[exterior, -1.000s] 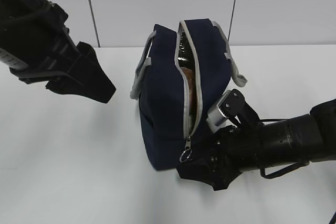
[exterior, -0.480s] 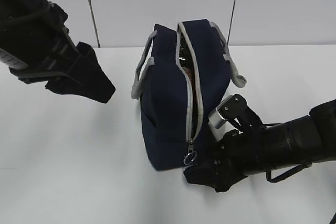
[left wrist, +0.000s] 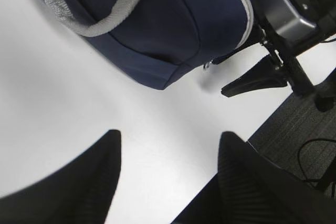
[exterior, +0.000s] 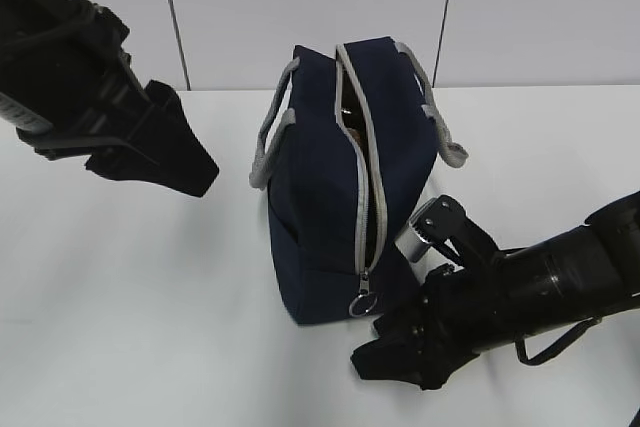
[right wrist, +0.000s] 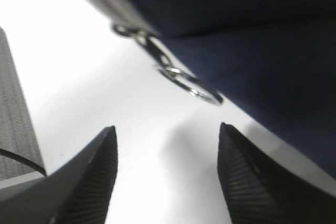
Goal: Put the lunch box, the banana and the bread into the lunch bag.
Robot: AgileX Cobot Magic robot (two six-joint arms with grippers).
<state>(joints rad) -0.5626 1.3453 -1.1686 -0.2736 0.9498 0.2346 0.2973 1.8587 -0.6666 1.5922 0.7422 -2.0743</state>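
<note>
The navy lunch bag (exterior: pixel 325 187) stands on the white table, its grey top zipper still unzipped, its edges close together with a narrow slit running down from near the top. A brown sliver shows in the slit; I cannot tell what it is. The lunch box, banana and bread are otherwise hidden. The ring pull (exterior: pixel 362 305) hangs at the bag's near lower end. My right gripper (exterior: pixel 372 360) is open and empty, just below and right of the pull (right wrist: pixel 197 90), not touching it. My left gripper (exterior: pixel 200 175) is open and empty, held left of the bag (left wrist: pixel 173 19).
The white table (exterior: pixel 140 307) spreads left of and in front of the bag. A white wall with dark seams (exterior: pixel 175 17) stands behind. In the left wrist view the table's edge and dark floor (left wrist: pixel 304 129) lie near the right arm (left wrist: pixel 286 17).
The bag's opening has narrowed to a slit and the brown thing inside is nearly hidden. My right gripper has drawn back down and away from the ring pull. The left arm has not moved.
</note>
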